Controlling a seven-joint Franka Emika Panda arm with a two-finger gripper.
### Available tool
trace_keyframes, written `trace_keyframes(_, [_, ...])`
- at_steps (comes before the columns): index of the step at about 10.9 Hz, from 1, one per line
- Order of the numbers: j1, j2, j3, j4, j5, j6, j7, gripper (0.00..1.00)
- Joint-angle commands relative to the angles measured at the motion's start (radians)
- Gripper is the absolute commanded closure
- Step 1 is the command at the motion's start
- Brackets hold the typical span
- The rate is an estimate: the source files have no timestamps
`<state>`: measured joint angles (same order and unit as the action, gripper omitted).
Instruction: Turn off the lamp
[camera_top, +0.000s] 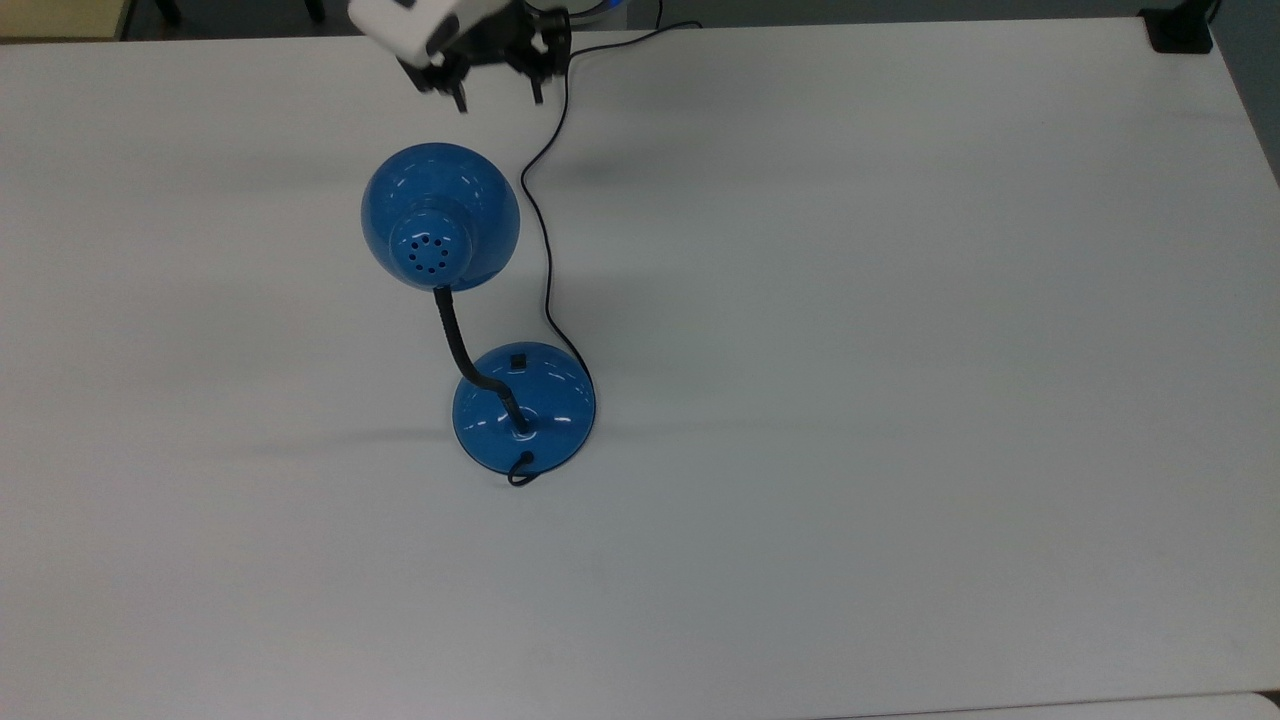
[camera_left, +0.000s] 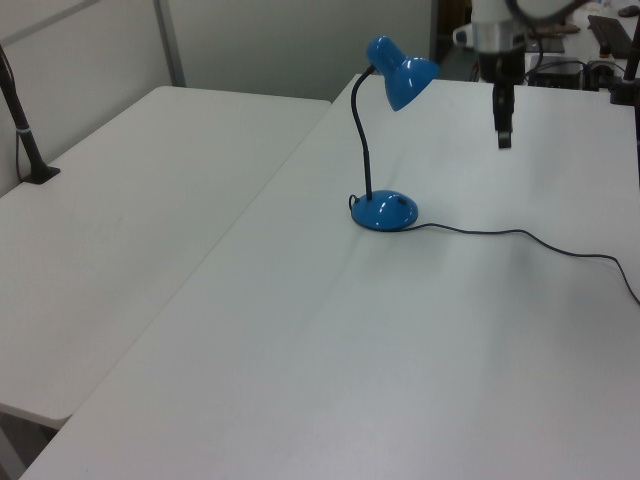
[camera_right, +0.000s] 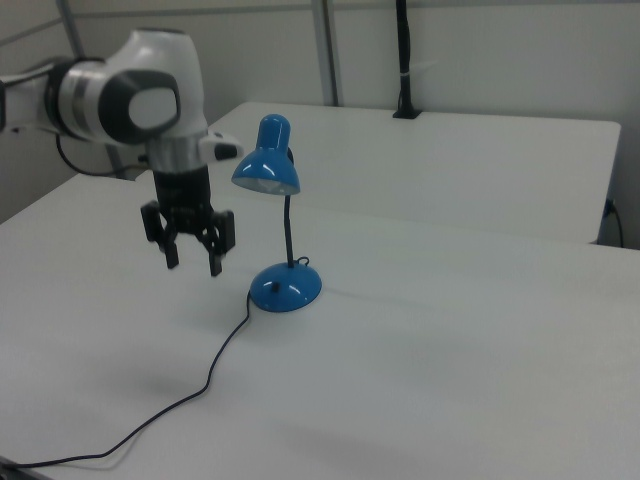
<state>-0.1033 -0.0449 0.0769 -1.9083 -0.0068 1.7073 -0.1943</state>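
The blue lamp stands upright on the white table (camera_top: 900, 400). Its dome shade (camera_top: 440, 215) sits above a black gooseneck (camera_top: 455, 345) that rises from the domed base (camera_top: 525, 405). A small black switch (camera_top: 517, 360) lies on the base's far side in the top view. My gripper (camera_top: 499, 98) hangs open and empty in the air, well clear of the lamp, near the top view's upper edge. In the right view the gripper (camera_right: 192, 262) hovers to the left of the base (camera_right: 285, 287), its fingers spread. I cannot tell whether the bulb under the shade (camera_right: 265, 165) is lit.
The thin black lamp cord (camera_top: 545, 250) runs from the base past the shade toward the table's far edge, and trails across the table (camera_left: 520, 235) in the left view. A second white table (camera_left: 150, 200) stands beside this one. A black clamp (camera_top: 1180, 30) sits at a corner.
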Motion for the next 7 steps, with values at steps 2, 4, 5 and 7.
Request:
trace_keyframes(2, [0.004, 0.008, -0.005, 0.204, -0.004, -0.058, 0.116, 0.0])
trace_keyframes(4, [0.002, 0.014, -0.017, 0.229, -0.002, 0.029, 0.116, 0.0])
trace_keyframes(5, [0.005, 0.025, -0.041, 0.244, 0.002, 0.058, 0.118, 0.0])
trace_keyframes(7, [0.008, 0.045, -0.051, 0.262, -0.002, 0.063, 0.104, 0.0])
